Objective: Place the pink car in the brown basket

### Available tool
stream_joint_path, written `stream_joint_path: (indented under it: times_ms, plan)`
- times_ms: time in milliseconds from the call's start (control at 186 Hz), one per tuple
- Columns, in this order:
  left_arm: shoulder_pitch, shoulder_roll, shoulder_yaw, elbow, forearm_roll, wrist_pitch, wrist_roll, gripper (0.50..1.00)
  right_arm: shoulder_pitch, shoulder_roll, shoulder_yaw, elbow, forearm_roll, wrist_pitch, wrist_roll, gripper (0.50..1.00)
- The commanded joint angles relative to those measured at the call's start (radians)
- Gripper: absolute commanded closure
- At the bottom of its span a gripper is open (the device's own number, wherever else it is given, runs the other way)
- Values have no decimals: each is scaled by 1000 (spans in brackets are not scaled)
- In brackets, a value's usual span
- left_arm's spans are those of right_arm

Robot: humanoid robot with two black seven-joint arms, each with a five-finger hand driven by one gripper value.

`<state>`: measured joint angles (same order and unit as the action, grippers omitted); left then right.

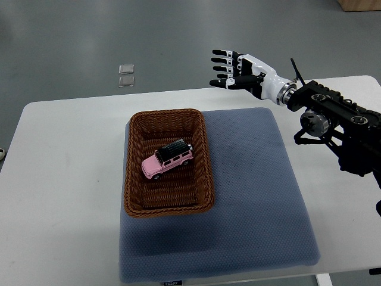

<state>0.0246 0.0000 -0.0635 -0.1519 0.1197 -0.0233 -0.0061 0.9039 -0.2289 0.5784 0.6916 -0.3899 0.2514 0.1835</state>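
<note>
Resting inside brown basket (169, 161) — pink car (167, 159) | right robot hand (233, 71) spread, empty — retreat clear of rim

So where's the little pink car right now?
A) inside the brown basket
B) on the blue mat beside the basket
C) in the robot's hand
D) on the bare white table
A: the pink car sits inside the brown basket, while the right hand hovers open and empty beyond it.
</note>
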Motion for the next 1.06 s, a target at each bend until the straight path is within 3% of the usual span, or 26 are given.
stream_joint_path:
  times_ms: [0, 382, 1055]
  plan:
    - [0, 0, -1, 0, 0, 0, 0, 500, -26, 3, 20, -29, 140, -11, -55, 587]
    - [0, 0, 1, 0, 0, 0, 0, 500, -94, 11, 21, -119, 477, 12, -99, 587]
    - [0, 0, 1, 0, 0, 0, 0, 500, -123, -3, 24, -121, 493, 134, -84, 587]
